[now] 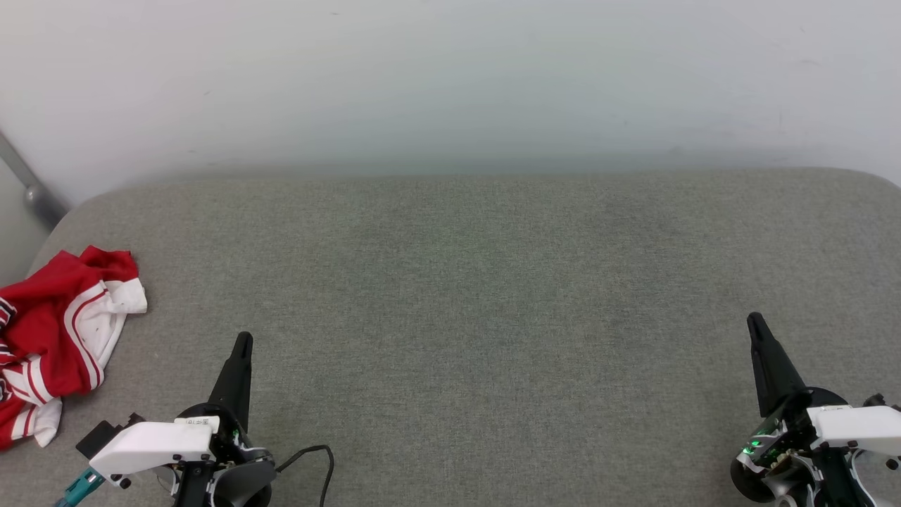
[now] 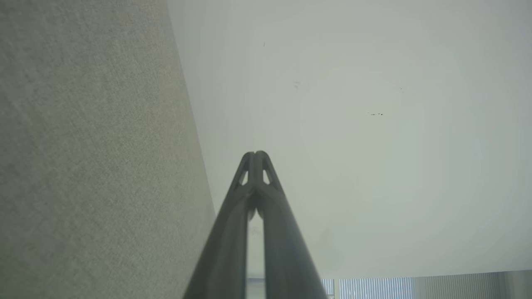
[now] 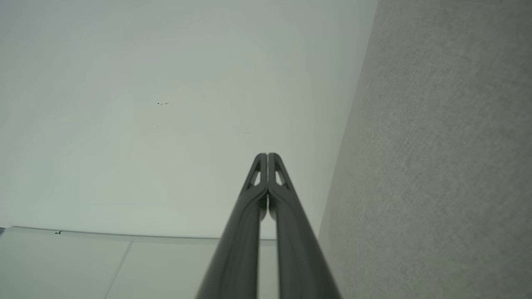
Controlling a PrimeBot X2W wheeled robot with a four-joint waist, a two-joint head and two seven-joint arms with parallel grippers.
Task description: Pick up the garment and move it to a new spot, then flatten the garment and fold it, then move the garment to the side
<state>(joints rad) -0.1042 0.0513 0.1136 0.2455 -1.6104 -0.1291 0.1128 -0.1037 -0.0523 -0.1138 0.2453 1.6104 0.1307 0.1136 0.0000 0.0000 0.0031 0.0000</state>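
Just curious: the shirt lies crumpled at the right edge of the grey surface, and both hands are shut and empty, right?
Wrong side: the head view shows the shirt crumpled at the left edge of the surface. The left hand and right hand are shut and empty.

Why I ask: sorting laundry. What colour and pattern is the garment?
The garment is red with white, red-striped parts; the head view shows it best.

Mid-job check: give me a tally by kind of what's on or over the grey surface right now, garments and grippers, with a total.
Garments: 1, the red and white garment, crumpled at the left edge of the grey surface.
Grippers: 2, the left gripper and the right gripper, both shut and holding nothing.
Total: 3.
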